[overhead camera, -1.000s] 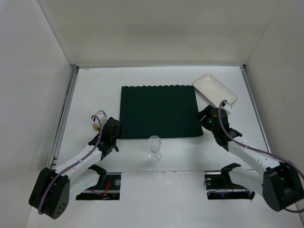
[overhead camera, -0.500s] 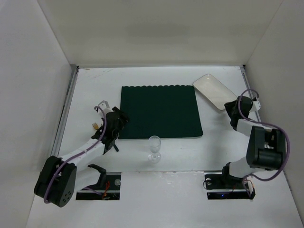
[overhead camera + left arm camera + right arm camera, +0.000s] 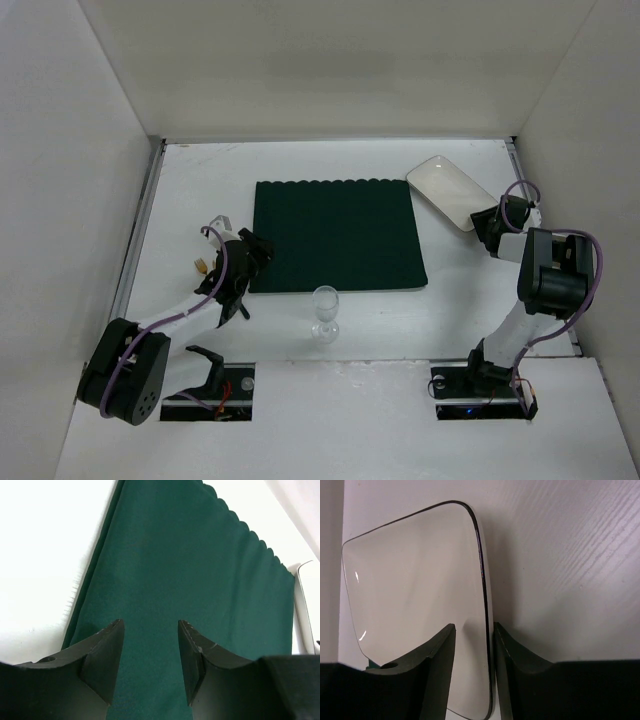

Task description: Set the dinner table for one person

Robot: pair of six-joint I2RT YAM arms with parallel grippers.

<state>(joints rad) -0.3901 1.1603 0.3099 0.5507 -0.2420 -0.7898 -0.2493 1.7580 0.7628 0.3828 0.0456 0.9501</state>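
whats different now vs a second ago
The right hand swung right, from beside the placemat to the near right corner of the plate, where it straddles the rim, open. The left hand crept forward to the placemat's left edge, open. Plate, placemat and wine glass have not moved.

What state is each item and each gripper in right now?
Placemat, spread flat on the table, nothing on it.
Plate, lying flat beside the placemat's far right corner, empty.
Wine glass, upright, empty, on the table at the placemat's near edge.
Left gripper, open, holding nothing, over the placemat's left edge.
Right gripper, astride the plate's rim; whether it grips is unclear.
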